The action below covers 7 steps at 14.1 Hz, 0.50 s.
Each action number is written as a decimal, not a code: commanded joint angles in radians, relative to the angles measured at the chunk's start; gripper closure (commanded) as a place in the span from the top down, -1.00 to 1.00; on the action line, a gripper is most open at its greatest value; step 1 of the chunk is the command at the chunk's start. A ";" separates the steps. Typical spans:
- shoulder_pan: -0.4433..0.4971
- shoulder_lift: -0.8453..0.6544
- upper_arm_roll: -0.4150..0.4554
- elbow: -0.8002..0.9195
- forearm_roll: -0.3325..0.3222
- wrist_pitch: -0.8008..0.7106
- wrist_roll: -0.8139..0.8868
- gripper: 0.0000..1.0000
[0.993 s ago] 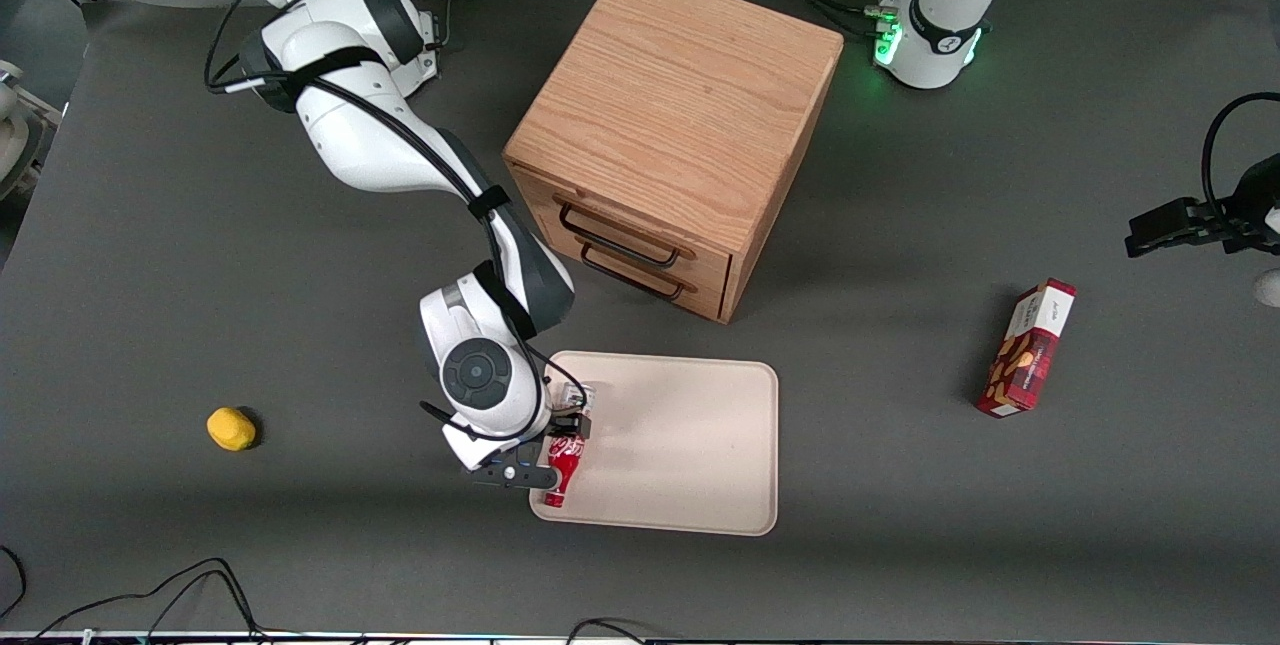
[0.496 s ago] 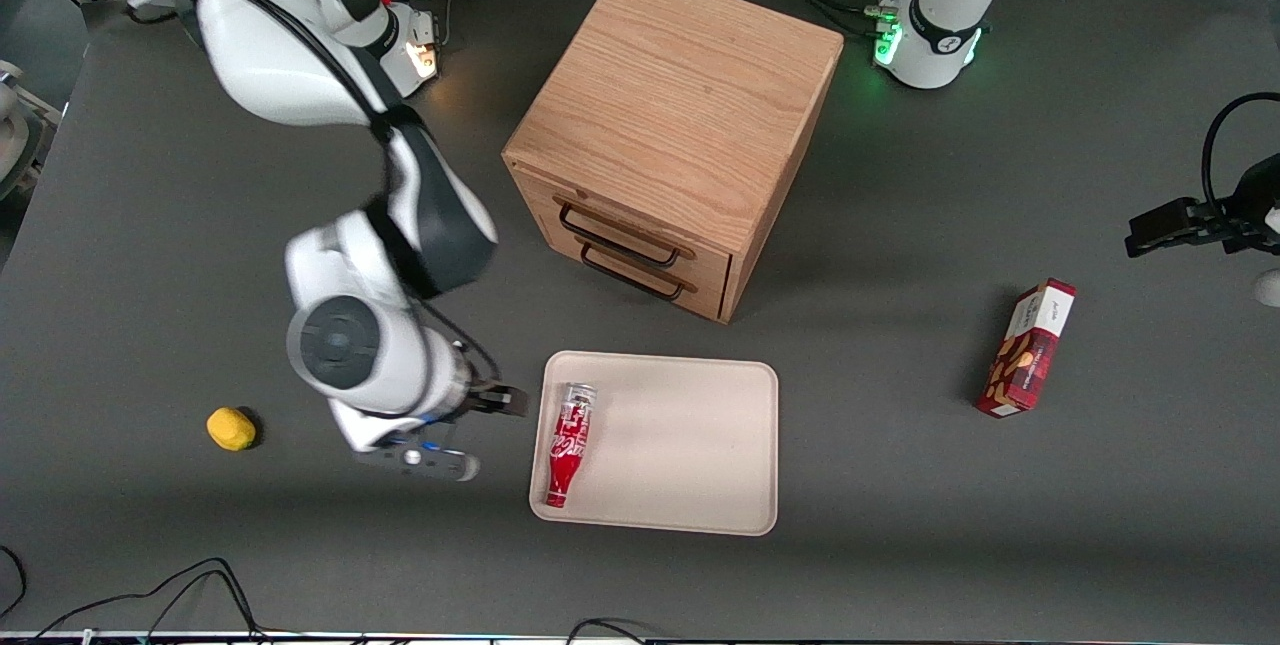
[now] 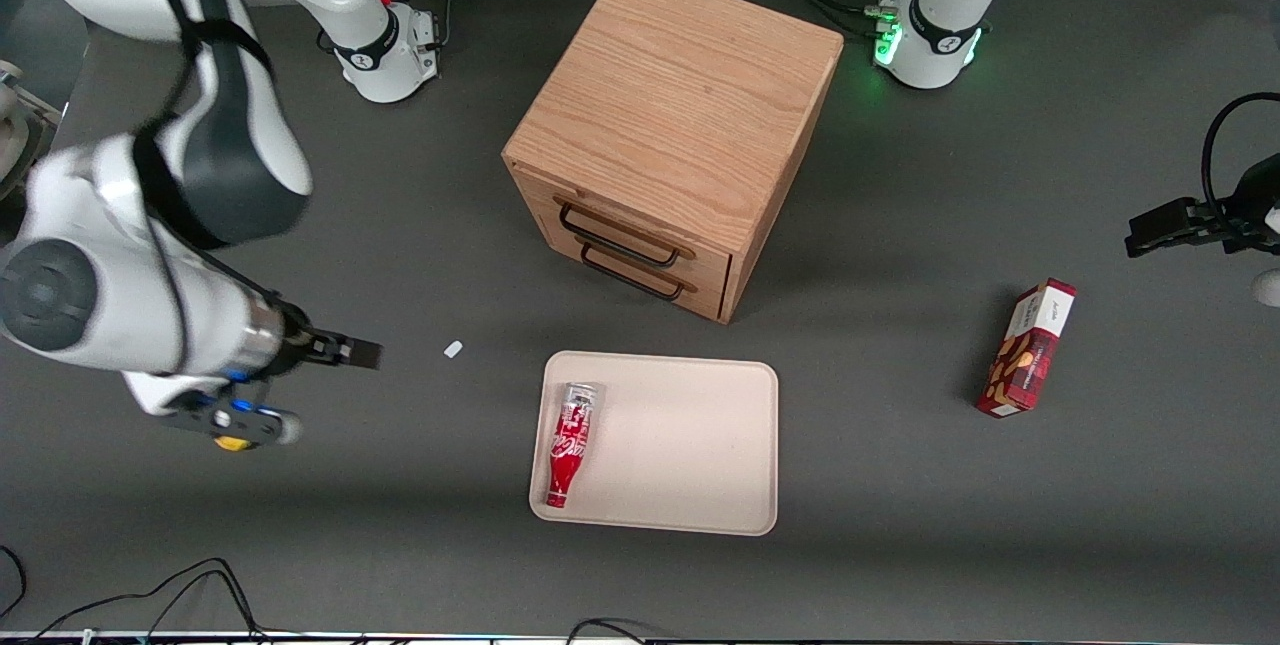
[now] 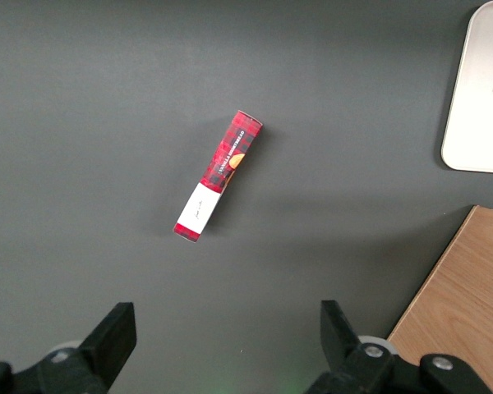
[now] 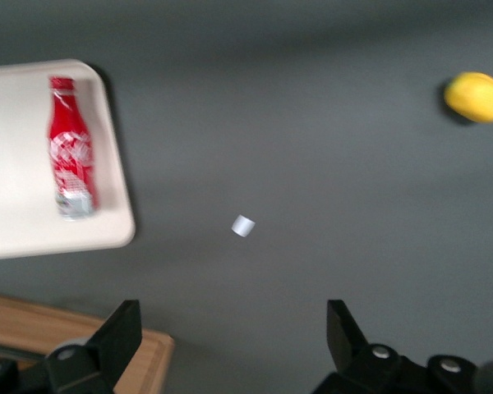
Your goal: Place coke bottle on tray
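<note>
The coke bottle [image 3: 567, 443] lies on its side on the tray [image 3: 690, 445], along the tray's edge nearest the working arm, neck toward the front camera. It also shows in the right wrist view [image 5: 70, 148], lying on the tray [image 5: 16, 222]. My gripper [image 3: 345, 353] is open and empty, raised above the table well away from the tray, toward the working arm's end. In the right wrist view the gripper [image 5: 232, 320] has its jaws wide apart with nothing between them. A corner of the tray [image 4: 481, 90] shows in the left wrist view.
A wooden cabinet [image 3: 675, 130] with two drawers stands farther from the front camera than the tray. A small white bit [image 3: 454, 349] lies on the table between gripper and tray. A yellow fruit [image 5: 475, 97] lies under the arm. A red snack box [image 3: 1030, 350] lies toward the parked arm's end.
My gripper let go of the coke bottle, which now lies on the tray. The arm rose and pulled away toward its own end of the table. A small white bit now shows on the table.
</note>
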<state>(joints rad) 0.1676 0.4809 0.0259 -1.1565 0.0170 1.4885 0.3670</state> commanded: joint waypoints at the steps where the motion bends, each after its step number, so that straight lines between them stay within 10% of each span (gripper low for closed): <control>1: -0.091 -0.279 0.006 -0.314 0.014 0.027 -0.165 1.00; 7: -0.061 -0.487 -0.100 -0.437 0.009 0.018 -0.269 1.00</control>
<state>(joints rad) 0.0237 0.0450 0.0047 -1.5332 0.0169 1.4855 0.1056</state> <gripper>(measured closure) 0.000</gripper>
